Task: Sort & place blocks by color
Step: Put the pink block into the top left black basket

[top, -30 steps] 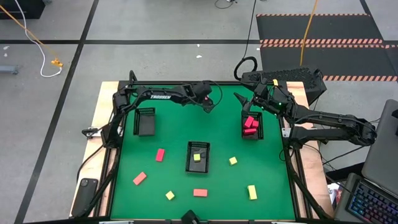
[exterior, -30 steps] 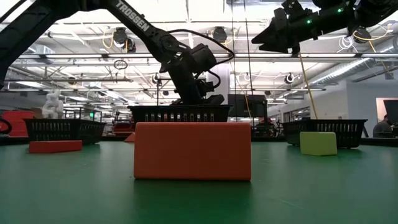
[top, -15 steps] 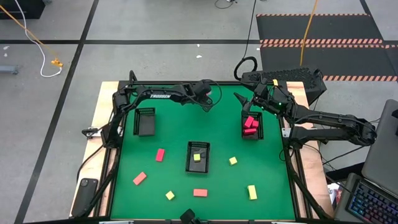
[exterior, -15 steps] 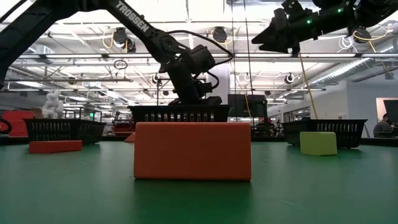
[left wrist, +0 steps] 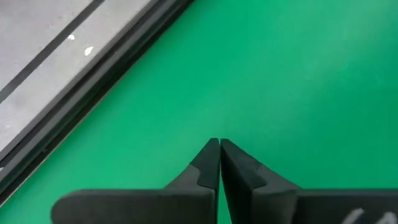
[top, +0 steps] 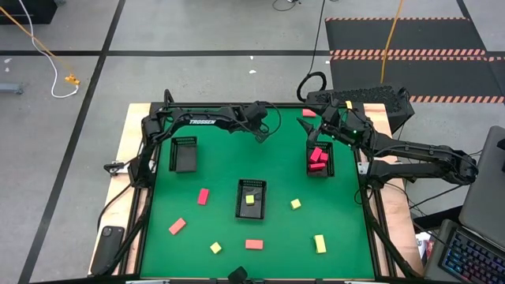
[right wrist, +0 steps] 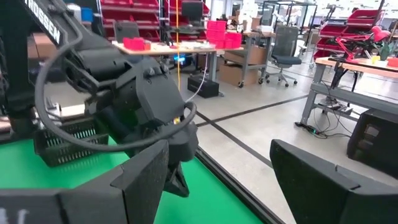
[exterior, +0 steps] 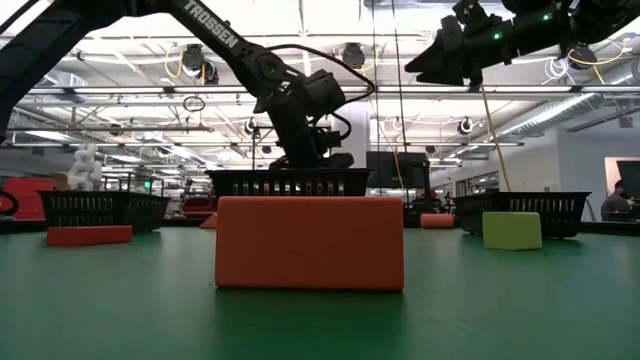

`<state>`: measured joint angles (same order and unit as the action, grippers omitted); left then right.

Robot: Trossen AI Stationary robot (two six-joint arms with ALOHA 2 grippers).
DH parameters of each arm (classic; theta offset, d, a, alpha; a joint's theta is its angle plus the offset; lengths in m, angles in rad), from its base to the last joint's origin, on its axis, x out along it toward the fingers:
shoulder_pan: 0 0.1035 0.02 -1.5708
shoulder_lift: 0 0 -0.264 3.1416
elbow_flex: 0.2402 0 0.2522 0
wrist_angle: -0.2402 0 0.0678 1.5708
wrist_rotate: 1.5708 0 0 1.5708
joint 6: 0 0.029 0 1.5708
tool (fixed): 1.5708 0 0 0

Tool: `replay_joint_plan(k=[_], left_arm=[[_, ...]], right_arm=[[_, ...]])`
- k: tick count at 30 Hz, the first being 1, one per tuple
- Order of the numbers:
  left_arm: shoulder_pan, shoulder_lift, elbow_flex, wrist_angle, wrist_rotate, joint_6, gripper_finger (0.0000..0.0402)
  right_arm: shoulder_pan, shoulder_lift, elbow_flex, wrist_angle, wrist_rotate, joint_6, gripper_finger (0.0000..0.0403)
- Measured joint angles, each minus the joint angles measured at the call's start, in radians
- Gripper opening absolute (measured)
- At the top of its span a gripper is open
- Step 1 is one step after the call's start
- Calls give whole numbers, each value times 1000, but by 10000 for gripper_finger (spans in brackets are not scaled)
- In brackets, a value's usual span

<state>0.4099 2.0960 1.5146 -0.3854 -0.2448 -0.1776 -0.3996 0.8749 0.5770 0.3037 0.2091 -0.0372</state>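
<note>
My left gripper (top: 263,131) hangs over the back middle of the green table; in the left wrist view its fingers (left wrist: 211,163) are shut together with nothing between them. My right gripper (top: 317,134) hovers open above the back end of the right black tray (top: 329,163), which holds pink-red blocks (top: 316,156). A pink-red block (top: 308,113) lies on the mat behind that tray. The middle tray (top: 251,186) holds a yellow block (top: 250,199). Loose blocks lie in front: a red one (top: 203,196), salmon ones (top: 177,226) (top: 254,244), yellow ones (top: 215,248) (top: 296,203) (top: 319,243).
Another black tray (top: 184,153) stands at the left with no block showing in it. In the low view a salmon block (exterior: 310,256) fills the near foreground. The table's black frame (left wrist: 93,78) runs close behind the left gripper.
The left gripper has gone from open to shut, on nothing. A pink-red block now lies behind the right tray where none showed before. The right arm has not moved.
</note>
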Motion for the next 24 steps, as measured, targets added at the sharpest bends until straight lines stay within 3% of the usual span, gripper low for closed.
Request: replay_joint_plan(k=[8, 13, 19, 24], left_arm=[[0, -39, 0, -93, 77, 87, 28], [3, -123, -4, -36, 199, 197, 42], [42, -251, -175, 232, 431, 244, 82], [101, -381, -412, 568, 605, 170, 109]], right_arm=[[-69, 0, 0, -212, 123, -27, 274], [-145, 17, 0, -291, 57, 31, 274], [-178, 115, 17, -324, 40, 32, 274], [-234, 276, 199, -551, 22, -5, 274]])
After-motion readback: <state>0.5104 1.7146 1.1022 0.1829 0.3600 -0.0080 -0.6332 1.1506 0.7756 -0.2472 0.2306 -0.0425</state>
